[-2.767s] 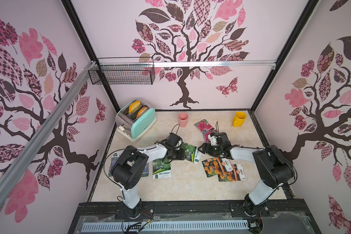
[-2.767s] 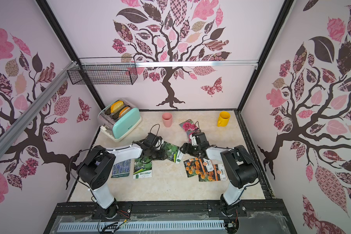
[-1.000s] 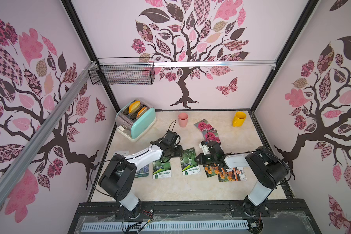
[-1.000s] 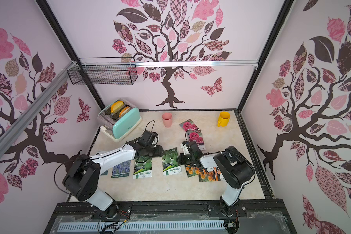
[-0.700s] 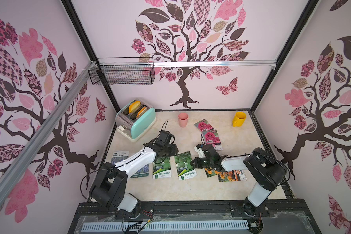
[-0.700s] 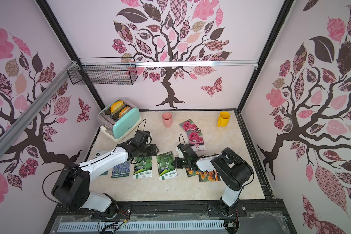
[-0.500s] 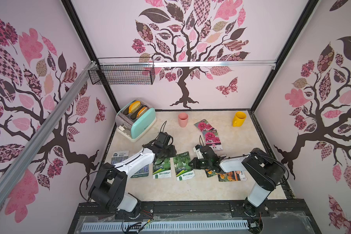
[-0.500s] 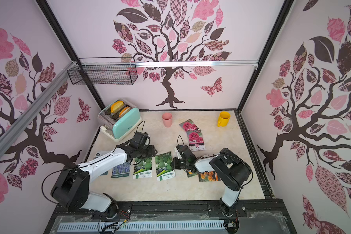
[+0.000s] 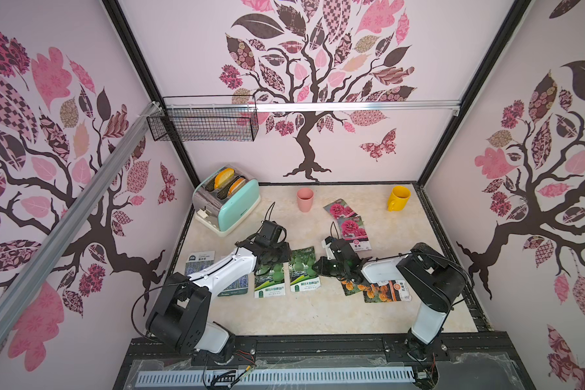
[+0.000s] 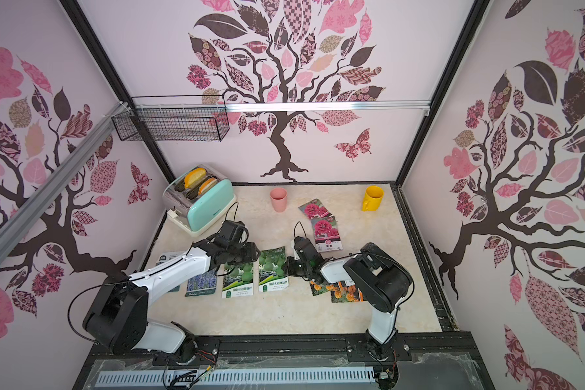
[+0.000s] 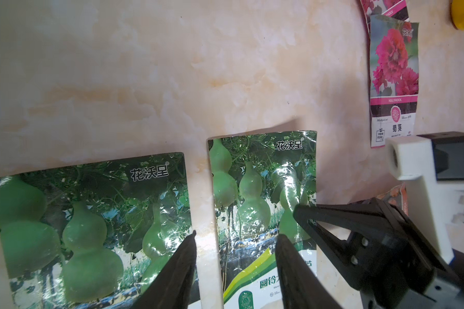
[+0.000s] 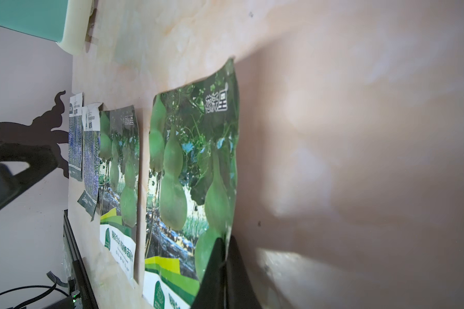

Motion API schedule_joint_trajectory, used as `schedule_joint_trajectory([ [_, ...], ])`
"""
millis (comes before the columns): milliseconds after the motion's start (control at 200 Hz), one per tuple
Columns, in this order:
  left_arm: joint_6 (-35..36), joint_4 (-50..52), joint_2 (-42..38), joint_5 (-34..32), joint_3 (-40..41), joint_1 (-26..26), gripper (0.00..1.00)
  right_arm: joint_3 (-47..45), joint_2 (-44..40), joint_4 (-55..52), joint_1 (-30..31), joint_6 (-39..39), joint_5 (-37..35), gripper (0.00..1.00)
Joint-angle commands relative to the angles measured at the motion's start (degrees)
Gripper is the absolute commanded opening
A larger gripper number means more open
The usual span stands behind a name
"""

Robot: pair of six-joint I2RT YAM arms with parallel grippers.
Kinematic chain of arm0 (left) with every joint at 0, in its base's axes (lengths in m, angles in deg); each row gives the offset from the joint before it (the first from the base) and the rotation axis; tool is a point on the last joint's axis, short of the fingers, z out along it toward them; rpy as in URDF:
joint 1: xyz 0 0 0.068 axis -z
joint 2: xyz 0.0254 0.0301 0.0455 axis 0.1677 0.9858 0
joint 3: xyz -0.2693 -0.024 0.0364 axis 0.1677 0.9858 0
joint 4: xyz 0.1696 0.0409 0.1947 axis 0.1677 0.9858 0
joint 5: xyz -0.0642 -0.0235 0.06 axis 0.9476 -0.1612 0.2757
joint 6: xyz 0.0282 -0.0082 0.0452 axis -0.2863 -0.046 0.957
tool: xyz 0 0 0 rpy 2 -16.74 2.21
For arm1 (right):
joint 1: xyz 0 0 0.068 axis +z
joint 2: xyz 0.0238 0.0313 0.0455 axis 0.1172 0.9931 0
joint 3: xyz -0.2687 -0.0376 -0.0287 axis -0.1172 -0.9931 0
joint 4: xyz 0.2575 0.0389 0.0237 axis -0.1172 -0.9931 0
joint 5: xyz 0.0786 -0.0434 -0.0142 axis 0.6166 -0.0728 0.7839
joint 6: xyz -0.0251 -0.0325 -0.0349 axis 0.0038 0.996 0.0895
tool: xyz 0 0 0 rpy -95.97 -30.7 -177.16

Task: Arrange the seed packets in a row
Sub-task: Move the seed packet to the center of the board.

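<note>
1. Eight seed packets are lying on the marble-look table [image 9: 318, 314]. Four are already standing in a line along its near half: the lavender pair [image 10: 200, 283] furthest to the robot's left, then the first gourd packet [image 9: 270, 280], then the second gourd packet [image 9: 304, 270].
2. The right gripper [image 12: 224, 242] is pinching the second gourd packet by its outer edge, jaws clamped on the foil. By the look of it, this packet is being set down as fourth in the row. The next move is calling for a release and a clean lift away, without dragging the packet askew.
3. The left gripper [image 11: 235, 238] is hovering over the gap between the two gourd packets, jaws apart and gripping nothing.
4. The marigold pair [image 9: 375, 290] is lying overlapped, partly under the right arm, and the magenta pair [image 9: 352, 231] is sitting near the back. These four are looking like the work left.
5. As for lettering, both gourd packets are showing "花沃呈" at a top corner, and the nearer magenta packet [image 11: 394, 67] is reading "HOLLYHOCK" and "蜀葵".
</note>
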Motion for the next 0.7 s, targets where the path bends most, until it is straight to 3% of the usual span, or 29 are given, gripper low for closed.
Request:
schedule_joint_trajectory([
  [0,0.24,-0.59,-0.33,-0.24,-0.04,-0.23,0.51,1.05,1.26,-2.15,-0.02,0.63,0.1,0.09],
  [110,0.31,-0.59,-0.04,-0.06,-0.21,-0.31,0.51,1.02,0.95,-2.46,-0.01,0.85,0.13,0.16],
  [190,0.35,-0.59,0.01,-0.02,-0.31,-0.25,0.51,0.87,0.18,-3.12,-0.02,1.15,-0.57,0.39],
  [270,0.66,-0.16,0.15,0.11,-0.56,-0.26,0.51,0.43,-1.69,-4.01,-0.06,1.63,-1.93,0.5],
  [535,1.78,0.15,0.74,-0.48,-2.02,0.17,0.51,-1.96,-16.56,-12.83,-6.0,5.84,-7.37,0.65],
  [690,5.42,1.31,5.28,-3.74,-7.64,5.96,0.52,-6.34,-30.46,-19.98,-14.62,6.99,-6.4,0.73],
])
